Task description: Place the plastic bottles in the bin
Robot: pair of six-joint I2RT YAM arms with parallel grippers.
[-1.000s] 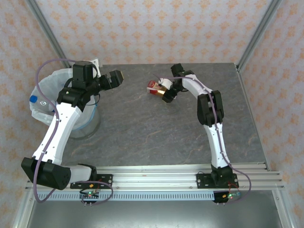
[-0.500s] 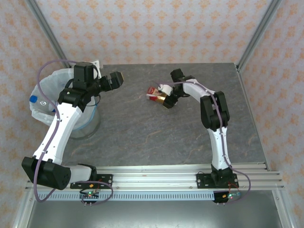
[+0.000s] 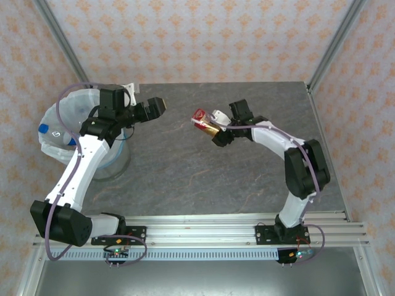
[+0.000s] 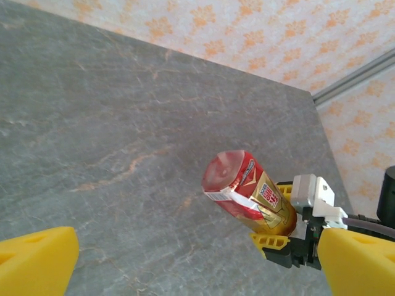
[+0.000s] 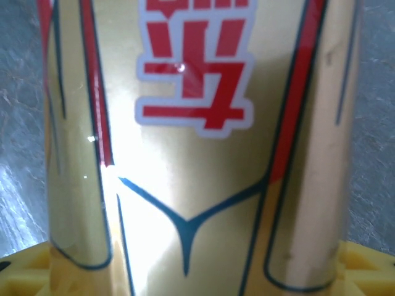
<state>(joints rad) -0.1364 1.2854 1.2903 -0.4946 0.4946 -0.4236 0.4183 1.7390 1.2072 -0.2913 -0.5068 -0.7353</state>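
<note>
Over table (image 3: 185, 166), bottle (image 3: 203, 121) tilted, pointing far-left

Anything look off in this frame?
Nothing spilled. One oddity: the right claw holds a red-and-gold bottle tilted at mid-table, far from the bin at the left edge, its free end pointing at the open left claw.

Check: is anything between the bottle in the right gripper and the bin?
Yes. The open left gripper hangs between the bottle and the bin, and its arm overlaps the bin's right side in the top view.
</note>
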